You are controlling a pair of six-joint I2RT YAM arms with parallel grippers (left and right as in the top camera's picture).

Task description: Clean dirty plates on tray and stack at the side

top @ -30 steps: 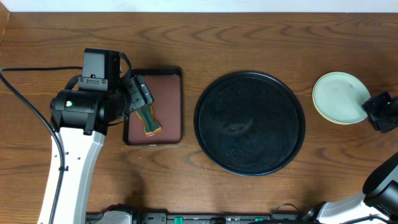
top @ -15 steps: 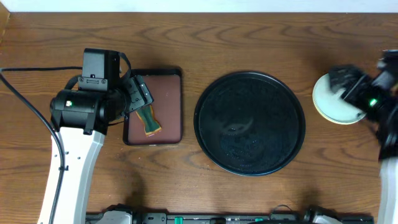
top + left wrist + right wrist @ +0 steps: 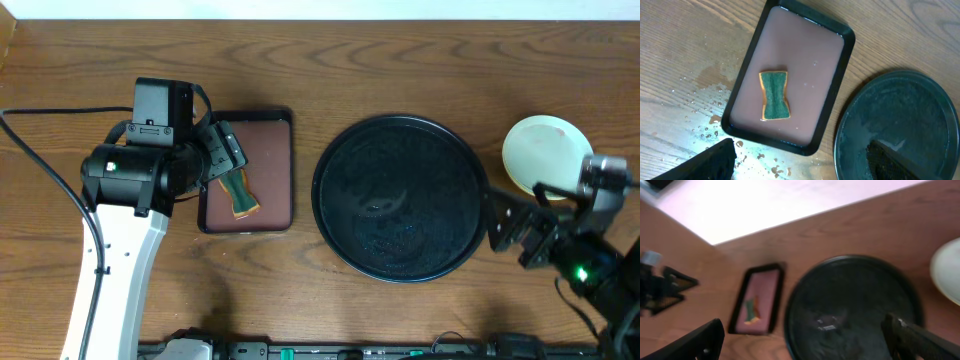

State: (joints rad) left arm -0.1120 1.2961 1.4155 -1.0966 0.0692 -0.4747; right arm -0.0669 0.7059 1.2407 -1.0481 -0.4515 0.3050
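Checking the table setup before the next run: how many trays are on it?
2. The round black tray lies mid-table. The rectangular reddish-brown tray, holding a green sponge, lies to its left in the overhead view. No further tray seems hidden.

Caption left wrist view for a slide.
Green sponge rests in the brown tray, black tray alongside, table wet nearby.

1. The round tray [image 3: 400,198] lies at the middle of the table [image 3: 420,60]
2. Left of it, near but apart, lies the smaller rectangular tray [image 3: 270,150]
3. A sponge [image 3: 238,193] lies in the rectangular tray, toward its front left
4. The plates [image 3: 545,150] sit stacked on the table right of the round tray, toward the back, apart from its rim
5. Water drops [image 3: 700,131] dot the table beside the rectangular tray
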